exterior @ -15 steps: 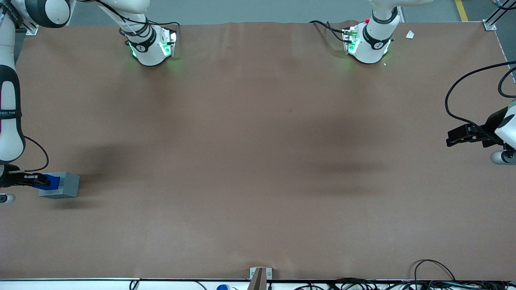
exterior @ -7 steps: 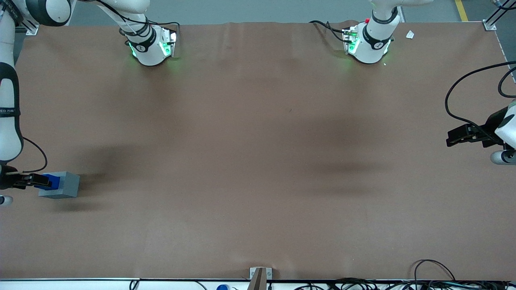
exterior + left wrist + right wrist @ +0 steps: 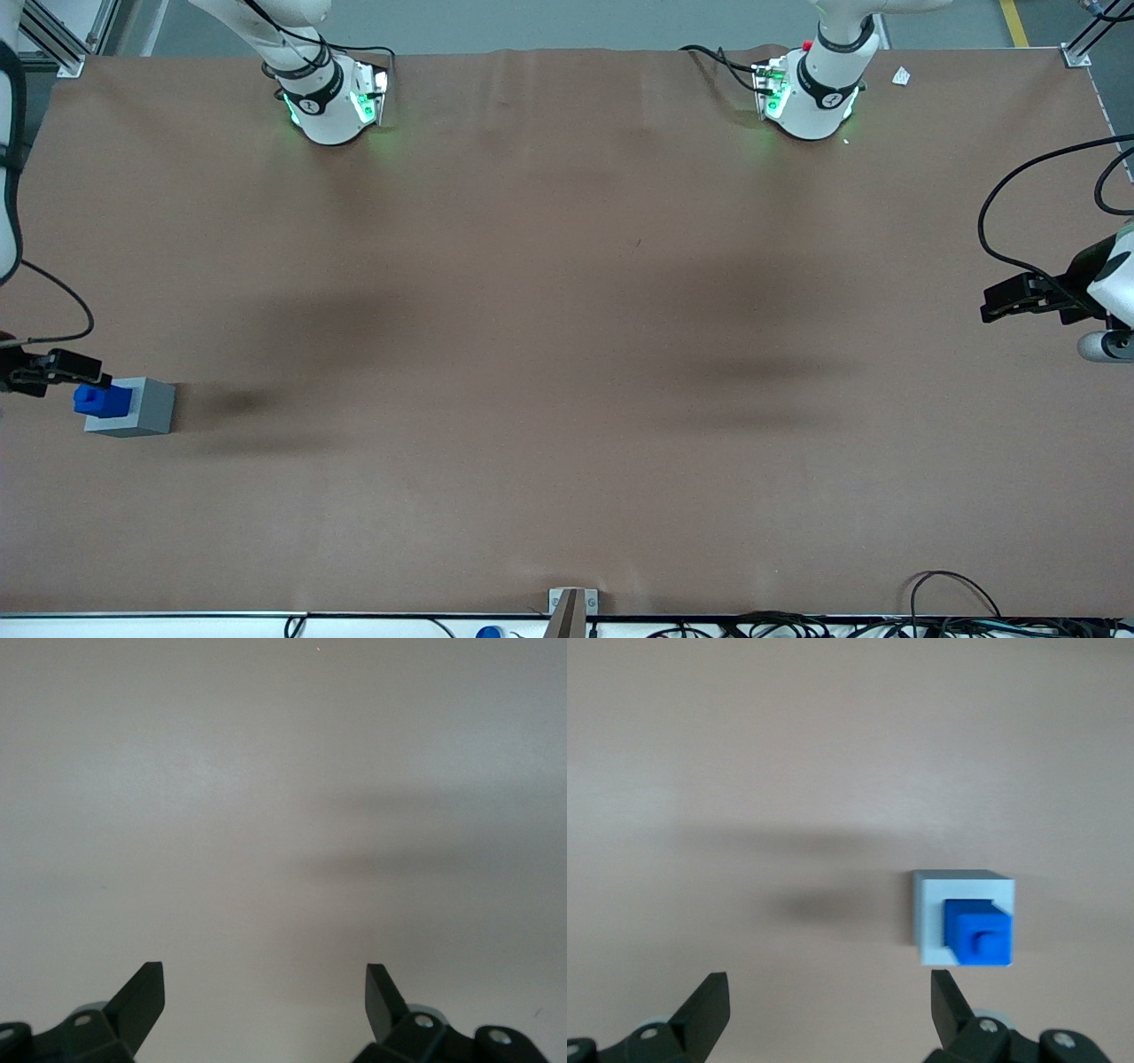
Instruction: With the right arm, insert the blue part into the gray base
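Hanging above the table [image 3: 567,354] at the working arm's end, the gripper [image 3: 828,1005] has its fingers [image 3: 704,1010] spread wide and holds nothing, touching neither block. Blue part [image 3: 102,400] sits in the top of the gray base [image 3: 146,409], protruding upward, apart from the gripper.

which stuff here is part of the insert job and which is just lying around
Job:
- blue part, standing in the gray base
- gripper, jaws open, up beside the base, holding nothing

Lying about:
- white scrap near the parked arm's base
- cables along the table edge nearest the front camera
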